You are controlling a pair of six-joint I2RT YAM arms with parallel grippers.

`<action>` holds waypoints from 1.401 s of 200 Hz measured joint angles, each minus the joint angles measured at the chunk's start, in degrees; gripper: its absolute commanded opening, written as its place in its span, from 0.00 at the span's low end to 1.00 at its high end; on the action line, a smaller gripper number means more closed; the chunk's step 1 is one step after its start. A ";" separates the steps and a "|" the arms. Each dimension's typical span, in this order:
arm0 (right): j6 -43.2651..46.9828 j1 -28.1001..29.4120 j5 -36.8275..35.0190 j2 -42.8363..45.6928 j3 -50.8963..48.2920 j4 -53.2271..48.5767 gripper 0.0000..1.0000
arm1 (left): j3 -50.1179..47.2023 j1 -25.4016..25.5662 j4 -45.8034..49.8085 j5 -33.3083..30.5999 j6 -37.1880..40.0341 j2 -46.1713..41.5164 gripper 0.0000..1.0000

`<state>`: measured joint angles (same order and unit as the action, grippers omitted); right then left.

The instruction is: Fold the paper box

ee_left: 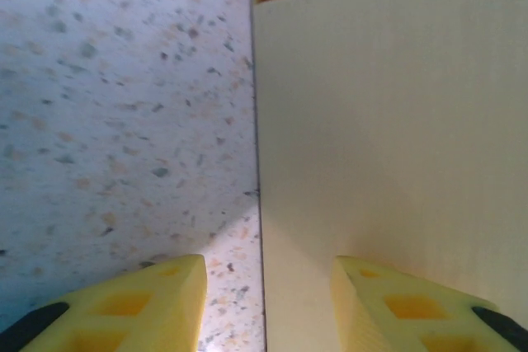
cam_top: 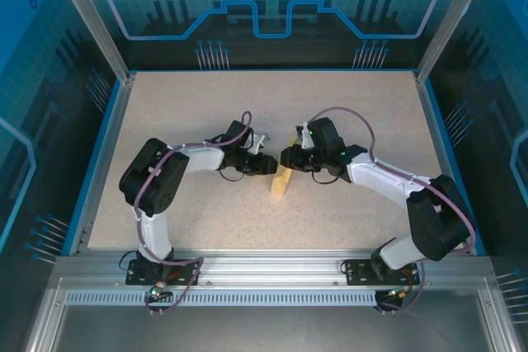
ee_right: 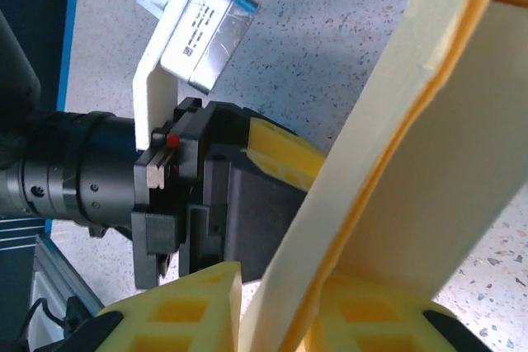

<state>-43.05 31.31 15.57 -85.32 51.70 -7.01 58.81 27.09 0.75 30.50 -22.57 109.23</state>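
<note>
The paper box (cam_top: 281, 183), pale yellow cardboard, stands partly folded at the table's middle between both grippers. My left gripper (cam_top: 271, 164) meets it from the left and is open. In the left wrist view a broad flat panel of the paper box (ee_left: 388, 121) has its edge running between the fingers of the left gripper (ee_left: 270, 263), and the right finger (ee_left: 412, 307) lies against that panel. My right gripper (cam_top: 286, 158) comes from the right. In the right wrist view an upright double-layer flap of the paper box (ee_right: 412, 146) stands edge-on between the fingers of the right gripper (ee_right: 289, 286), not yet pinched.
The speckled table (cam_top: 206, 105) has free room all round the box. Blue rails border it at left (cam_top: 97, 154) and right (cam_top: 441, 146). The left arm's black wrist and its white camera housing (ee_right: 202, 26) sit very close in the right wrist view.
</note>
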 measured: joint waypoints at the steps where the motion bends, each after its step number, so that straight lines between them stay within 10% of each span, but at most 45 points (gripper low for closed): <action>1: 0.00 0.09 -0.09 -0.09 0.13 -0.17 0.25 | 0.00 0.00 0.00 -0.02 -0.02 0.00 0.46; 89: -0.04 1.29 -4.02 -1.01 1.70 -2.43 0.20 | -0.92 -0.22 -0.61 -3.23 -0.09 -1.29 0.57; 158: -0.31 1.44 -4.66 -0.96 1.66 -2.34 0.20 | -20.26 -0.68 -10.95 -16.06 -1.51 -25.97 0.74; 203: -0.48 1.55 -4.72 -0.96 1.66 -2.34 0.20 | -30.47 9.84 -20.20 -23.98 1.81 -36.46 0.81; 280: -0.46 1.66 -4.87 -0.96 1.66 -2.23 0.19 | -31.65 22.88 -33.53 -37.18 14.01 -30.25 0.86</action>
<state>-43.51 32.97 10.70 -86.28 53.36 -9.23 27.16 49.98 -32.77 -6.68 -8.56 78.98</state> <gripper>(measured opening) 0.191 0.854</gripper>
